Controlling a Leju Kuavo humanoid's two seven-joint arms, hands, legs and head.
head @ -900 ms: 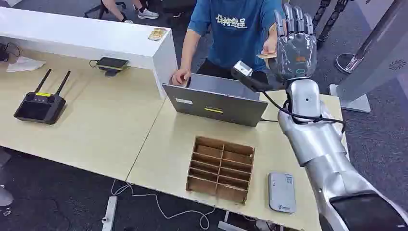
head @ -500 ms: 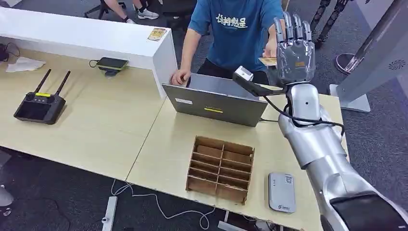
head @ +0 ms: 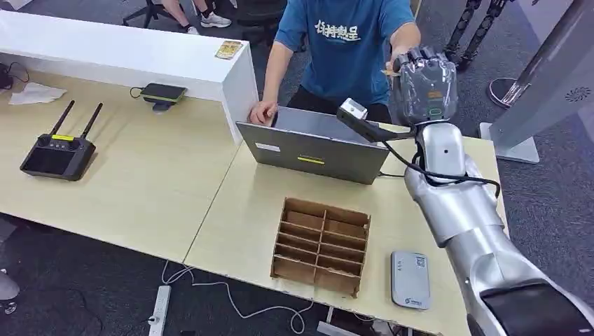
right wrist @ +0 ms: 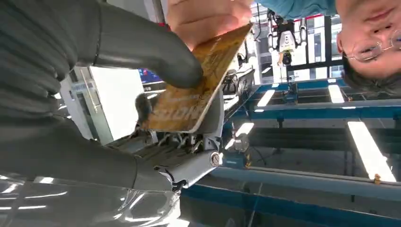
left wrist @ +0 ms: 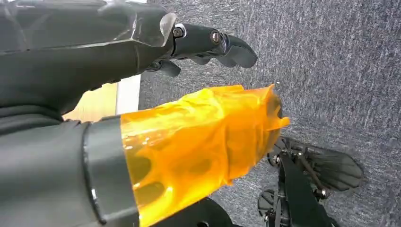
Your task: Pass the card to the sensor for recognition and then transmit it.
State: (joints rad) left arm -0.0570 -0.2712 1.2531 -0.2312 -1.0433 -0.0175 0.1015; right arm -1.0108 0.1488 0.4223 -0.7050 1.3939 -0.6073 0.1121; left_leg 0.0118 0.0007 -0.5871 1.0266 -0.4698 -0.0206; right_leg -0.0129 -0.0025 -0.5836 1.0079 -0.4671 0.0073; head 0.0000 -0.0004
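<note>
A gold card [right wrist: 198,90] is pinched between the thumb and fingers of my right hand [head: 422,85], raised above the far edge of the table. A person's hand [right wrist: 203,16] still touches the card's other end; in the head view just a sliver of the card [head: 387,71] peeks out beside that hand [head: 401,59]. The grey card sensor [head: 410,279] lies flat near the front right of the table [head: 231,224]. My left hand [left wrist: 142,94], its thumb wrapped in orange tape, hangs over grey carpet with fingers apart and holds nothing.
A grey laptop [head: 312,147] stands between me and the person in the blue shirt [head: 343,42]. A cardboard divider box [head: 321,245] sits left of the sensor. A black remote [head: 58,152], a phone [head: 162,92] and a white counter [head: 126,52] with another card [head: 229,49] lie to the left.
My right hand's fingers stood straight up beside the offered card; they have now curled down and closed on it. The hand has sunk slightly.
</note>
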